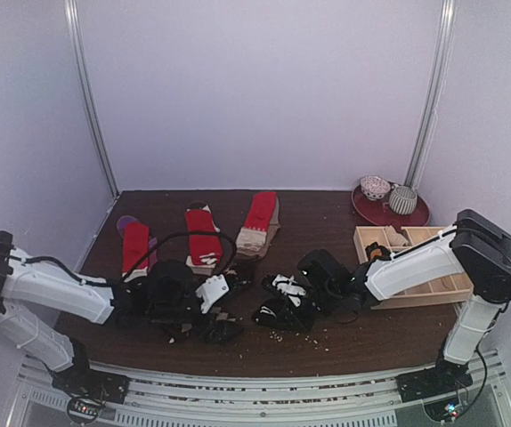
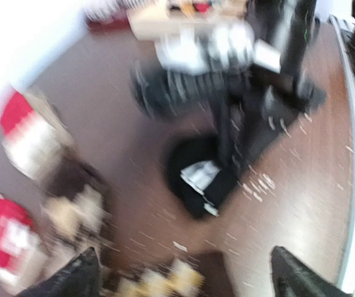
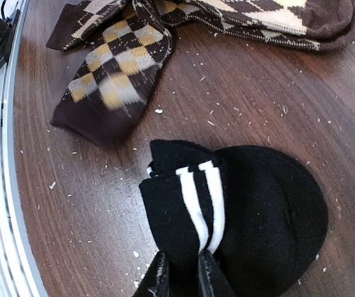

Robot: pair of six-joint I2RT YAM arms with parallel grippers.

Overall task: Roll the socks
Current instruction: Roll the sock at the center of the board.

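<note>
Top external view shows me the left arm (image 1: 60, 289) and right arm (image 1: 416, 262) stretched low and inward over the desk (image 1: 327, 213). I count three red socks (image 1: 204, 233) along the back, two argyle socks (image 3: 115, 68) and one black striped roll (image 3: 258, 210) near the front. My right tool (image 3: 180, 279) pinches the roll's cuff. The left tool (image 2: 183, 275), blurred, seems spread wide, holding nothing.

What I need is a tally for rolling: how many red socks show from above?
3, in a row: the left red sock near the table's left edge, the middle red sock, the right red sock farthest back. Each may be a stacked pair.
</note>
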